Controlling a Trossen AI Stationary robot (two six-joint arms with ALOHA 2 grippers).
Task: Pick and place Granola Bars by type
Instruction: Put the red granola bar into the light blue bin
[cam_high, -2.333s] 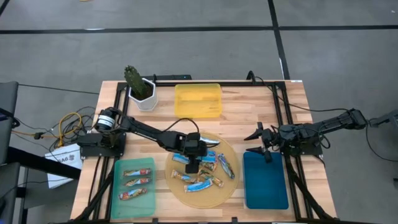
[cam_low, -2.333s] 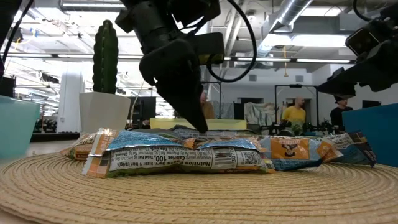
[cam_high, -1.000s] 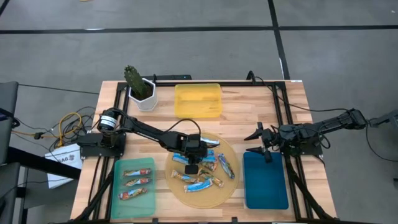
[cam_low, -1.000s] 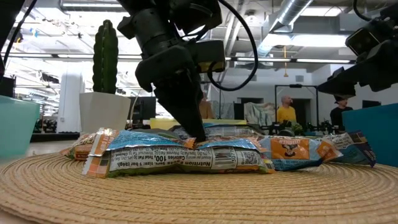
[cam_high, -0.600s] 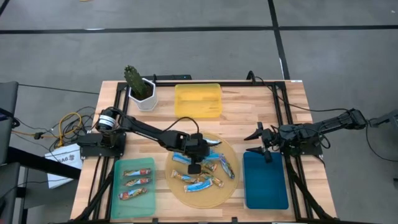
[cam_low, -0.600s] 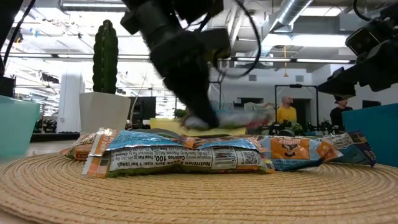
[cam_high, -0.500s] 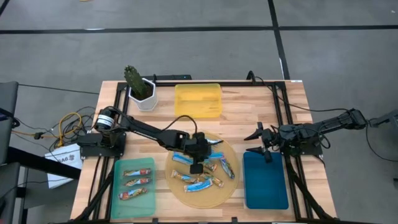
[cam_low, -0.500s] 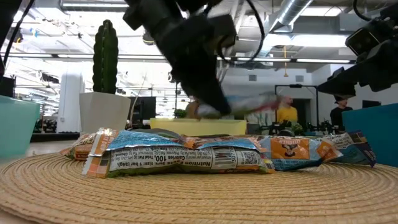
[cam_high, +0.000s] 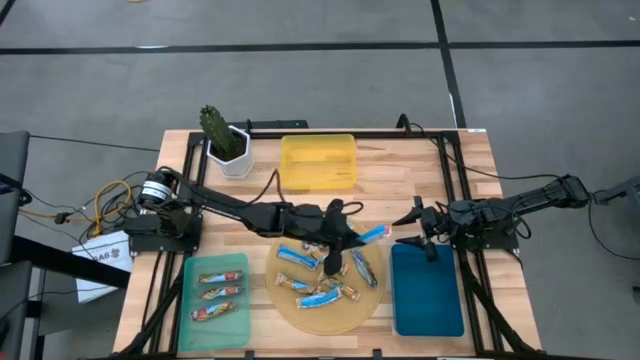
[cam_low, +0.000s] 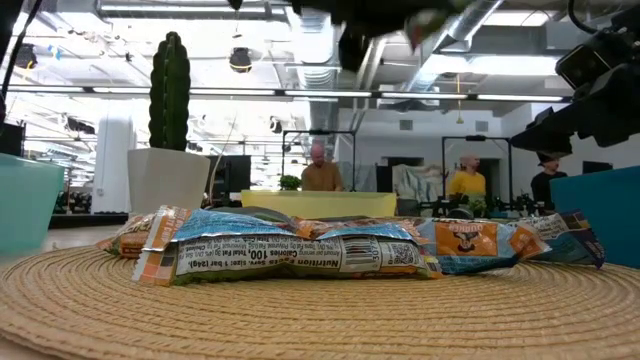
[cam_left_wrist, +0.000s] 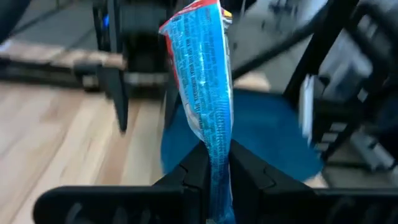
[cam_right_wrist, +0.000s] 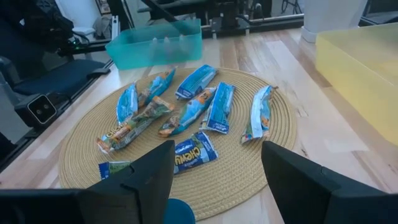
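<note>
The middle of the table is crossed by the left arm, stretched from nine o'clock toward the centre, where the left gripper (cam_high: 352, 238) is clamped on a blue bar (cam_high: 373, 234) above the woven mat (cam_high: 290, 310). Toward three o'clock, passage is narrowed by the right gripper (cam_high: 413, 229), held with fingers spread just above the twelve o'clock edge of the blue tray (cam_high: 428, 300). The tray floor is left bare. At twelve o'clock the yellow tray (cam_high: 318, 161) lies unobstructed, with the potted cactus (cam_high: 225, 140) beside it at eleven. The mat is crowded by loose bars (cam_right_wrist: 200, 104). The teal tray (cam_high: 216, 310) at seven o'clock is half filled.
</note>
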